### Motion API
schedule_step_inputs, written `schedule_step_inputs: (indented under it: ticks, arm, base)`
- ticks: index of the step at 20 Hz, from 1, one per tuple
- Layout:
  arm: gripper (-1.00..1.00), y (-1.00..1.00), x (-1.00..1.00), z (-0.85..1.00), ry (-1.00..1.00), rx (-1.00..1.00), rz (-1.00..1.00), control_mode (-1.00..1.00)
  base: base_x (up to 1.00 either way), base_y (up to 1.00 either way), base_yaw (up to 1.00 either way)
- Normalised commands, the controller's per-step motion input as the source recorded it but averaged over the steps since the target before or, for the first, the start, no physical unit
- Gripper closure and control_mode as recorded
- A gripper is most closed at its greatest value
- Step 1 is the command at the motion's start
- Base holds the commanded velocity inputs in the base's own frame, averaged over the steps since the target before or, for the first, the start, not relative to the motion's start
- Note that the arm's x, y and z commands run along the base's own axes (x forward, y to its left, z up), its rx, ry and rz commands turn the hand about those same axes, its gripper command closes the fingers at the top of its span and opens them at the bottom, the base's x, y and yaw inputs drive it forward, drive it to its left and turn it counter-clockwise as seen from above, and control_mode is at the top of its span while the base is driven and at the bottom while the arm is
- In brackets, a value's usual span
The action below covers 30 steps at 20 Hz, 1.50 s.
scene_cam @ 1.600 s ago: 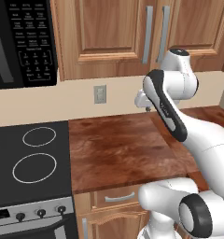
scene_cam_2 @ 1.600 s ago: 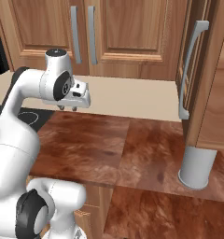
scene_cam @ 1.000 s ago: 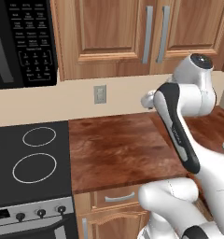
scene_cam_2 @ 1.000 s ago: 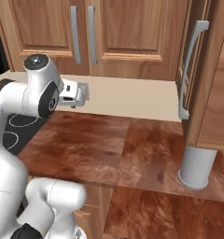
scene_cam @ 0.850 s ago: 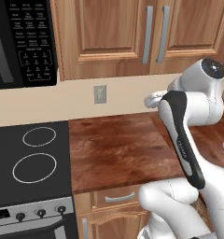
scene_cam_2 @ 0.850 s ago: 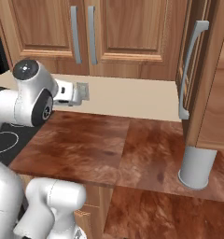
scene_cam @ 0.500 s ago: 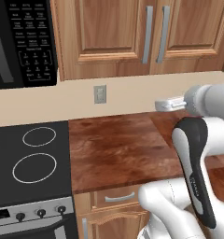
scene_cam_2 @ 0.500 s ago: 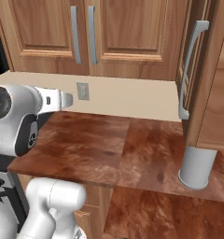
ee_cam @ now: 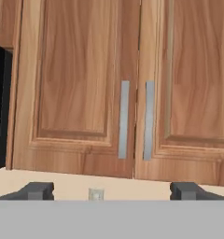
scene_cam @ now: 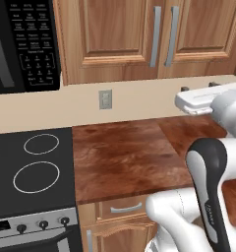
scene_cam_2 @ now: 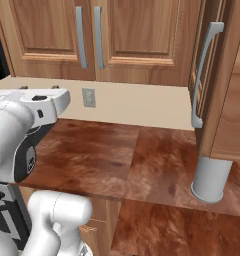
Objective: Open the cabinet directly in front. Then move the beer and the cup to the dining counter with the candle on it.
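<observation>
Your gripper (ee_cam: 111, 190) stands wide open with nothing in it, its dark fingertips (ee_cam: 37, 190) far apart at the bottom of the hand view; the cabinet (ee_cam: 86, 84) is straight ahead above the worktop (scene_cam: 125, 157), both doors shut; expect stiff, hinged doors that swing rather than pull straight; take hold on a silver bar handle (ee_cam: 124, 119), probably mid-length, where the smooth metal may slip; beer and cup are presumably behind the doors, so you cannot judge them yet.
</observation>
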Motion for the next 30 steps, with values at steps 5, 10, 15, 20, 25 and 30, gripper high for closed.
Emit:
schedule_step_inputs:
  ticks: [5, 10, 15, 20, 25, 30]
  arm:
    - [-1.00, -0.09, -0.26, 0.21, -0.25, 0.09, 0.00, -1.00]
    - [-1.00, 0.00, 0.00, 0.00, -0.01, 0.00, 0.00, -1.00]
    - [-1.00, 0.00, 0.00, 0.23, -0.10, 0.00, 0.00, -1.00]
    - [-1.00, 0.00, 0.17, 0.31, -0.11, 0.00, 0.00, -1.00]
    - [-1.00, 0.00, 0.39, 0.26, -0.09, 0.00, 0.00, -1.00]
    - [-1.00, 0.03, 0.47, 0.11, -0.04, 0.00, 0.00, -1.00]
  base:
    - [0.00, 0.00, 0.00]
    - [0.00, 0.00, 0.00]
    - [0.00, 0.00, 0.00]
    - [0.00, 0.00, 0.00]
    - [0.00, 0.00, 0.00]
    - [0.00, 0.00, 0.00]
